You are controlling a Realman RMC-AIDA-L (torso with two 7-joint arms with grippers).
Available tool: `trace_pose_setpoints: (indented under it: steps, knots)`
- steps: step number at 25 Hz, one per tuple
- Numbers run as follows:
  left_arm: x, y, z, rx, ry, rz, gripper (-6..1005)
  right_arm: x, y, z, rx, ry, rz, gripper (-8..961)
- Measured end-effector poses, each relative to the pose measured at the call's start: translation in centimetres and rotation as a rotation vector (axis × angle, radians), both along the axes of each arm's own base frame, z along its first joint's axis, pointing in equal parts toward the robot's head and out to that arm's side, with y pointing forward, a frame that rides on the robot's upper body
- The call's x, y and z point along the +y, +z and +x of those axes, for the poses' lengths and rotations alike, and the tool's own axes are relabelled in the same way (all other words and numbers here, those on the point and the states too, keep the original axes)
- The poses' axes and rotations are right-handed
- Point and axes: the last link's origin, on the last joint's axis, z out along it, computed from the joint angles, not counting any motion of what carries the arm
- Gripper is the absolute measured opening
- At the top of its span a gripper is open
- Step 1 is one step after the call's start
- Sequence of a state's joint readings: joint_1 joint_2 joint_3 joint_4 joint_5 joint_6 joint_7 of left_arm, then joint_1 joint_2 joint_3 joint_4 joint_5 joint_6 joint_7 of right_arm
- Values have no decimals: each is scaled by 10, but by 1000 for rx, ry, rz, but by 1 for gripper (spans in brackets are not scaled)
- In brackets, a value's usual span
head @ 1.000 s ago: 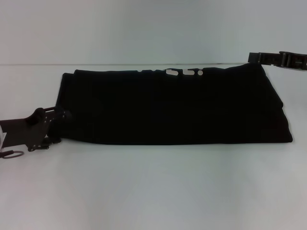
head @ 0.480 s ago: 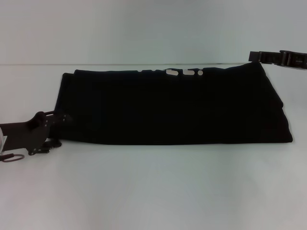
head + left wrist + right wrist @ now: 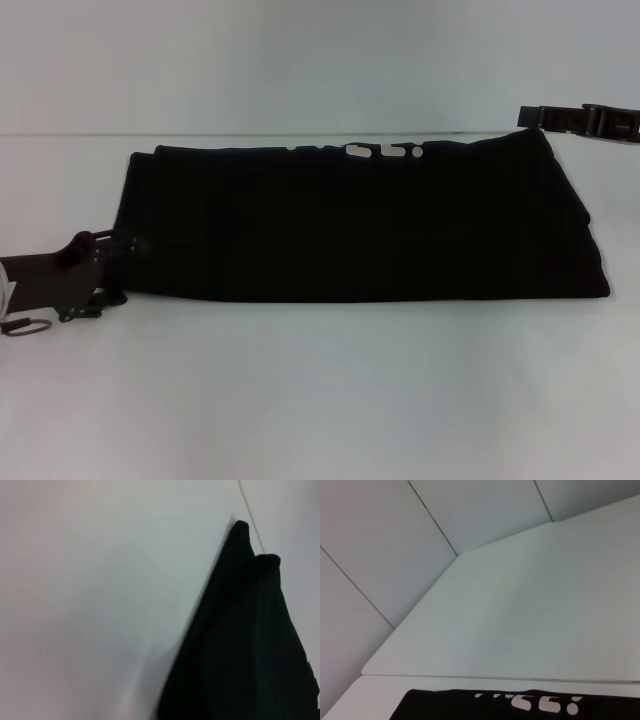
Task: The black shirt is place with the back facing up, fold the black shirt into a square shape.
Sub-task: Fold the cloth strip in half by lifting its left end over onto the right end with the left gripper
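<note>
On the white table (image 3: 320, 400), as the head view shows it, the black shirt (image 3: 370, 225) lies folded into a long flat band that runs across the middle of the surface, its far edge close to the table's rear edge. Fragments of white lettering (image 3: 385, 152) show along that far edge, right of centre. The band's right end slopes outward toward the near corner; its left end is roughly square. The left gripper (image 3: 125, 262) sits low at the shirt's near left corner, its dark body reaching in from the frame's left edge, fingertips at or touching the fabric (black on black, so contact cannot be confirmed). Whether its jaws are apart or together cannot be told. The right gripper (image 3: 530, 117) is raised at the far right, just above the shirt's far right corner, seen edge-on as a thin dark bar; its jaw state likewise cannot be told.

From the left wrist view, one end of the black shirt (image 3: 245, 650) appears as a dark tapering mass with two rounded folds at its tip, resting on the table (image 3: 100, 605). No fingers appear.

From the right wrist view, the shirt's edge (image 3: 445, 707) lies along the frame's border with the white lettering (image 3: 540, 702) exposed; beyond it are bare table (image 3: 520, 610) and a panelled wall (image 3: 395, 530).
</note>
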State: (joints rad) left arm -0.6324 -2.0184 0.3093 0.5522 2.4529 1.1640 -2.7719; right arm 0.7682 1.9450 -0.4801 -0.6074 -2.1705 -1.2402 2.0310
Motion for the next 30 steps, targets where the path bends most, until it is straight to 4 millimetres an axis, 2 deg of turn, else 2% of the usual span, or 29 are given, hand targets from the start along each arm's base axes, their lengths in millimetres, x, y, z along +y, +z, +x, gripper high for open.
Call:
trace_pose_setpoints:
  steps: [15,30]
  knots:
    - [8,4,-1,40,0,31,843,0,0,-1,2,-1,-1,623]
    - [19,7,6,79,-36,41,841,0,1,-1,12,-2,6,622]
